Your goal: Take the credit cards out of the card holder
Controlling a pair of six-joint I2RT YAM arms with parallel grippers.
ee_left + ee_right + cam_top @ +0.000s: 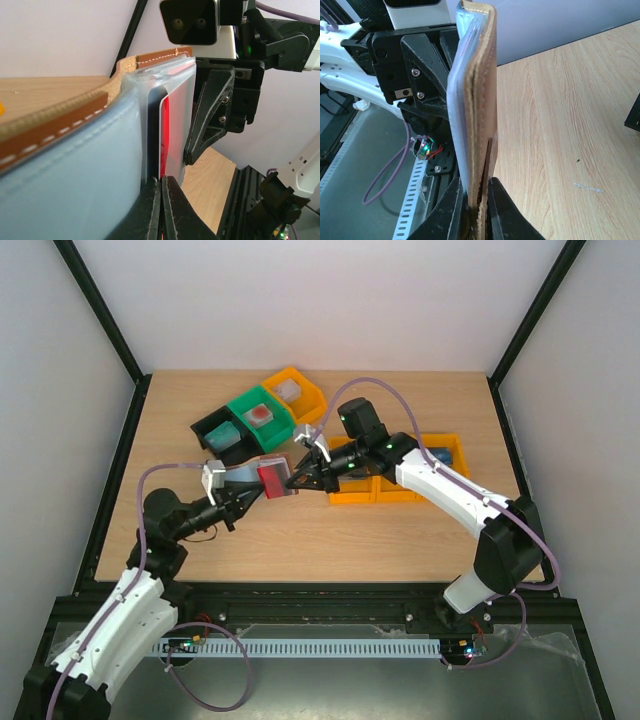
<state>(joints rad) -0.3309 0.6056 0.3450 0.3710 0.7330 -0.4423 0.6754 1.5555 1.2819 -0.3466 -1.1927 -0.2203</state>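
We logged left gripper (pixel 161 205) shut at the red card's edge and right gripper (pixel 479 200) pinching the brown leather card holder (pixel 482 100). Red plastic credit card (pixel 164 130) sat sleeved.

Wooden table (pixel 330 540), white walls (pixel 330 300), black frame (pixel 104 310)

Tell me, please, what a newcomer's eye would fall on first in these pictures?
The arms meet above the middle of the table: the right gripper alone pinches an open brown card holder, held up between them. A red card shows brightly in its clear pocket, at the end nearer the right gripper. Behind stands a green bin, and to the right orange bins.
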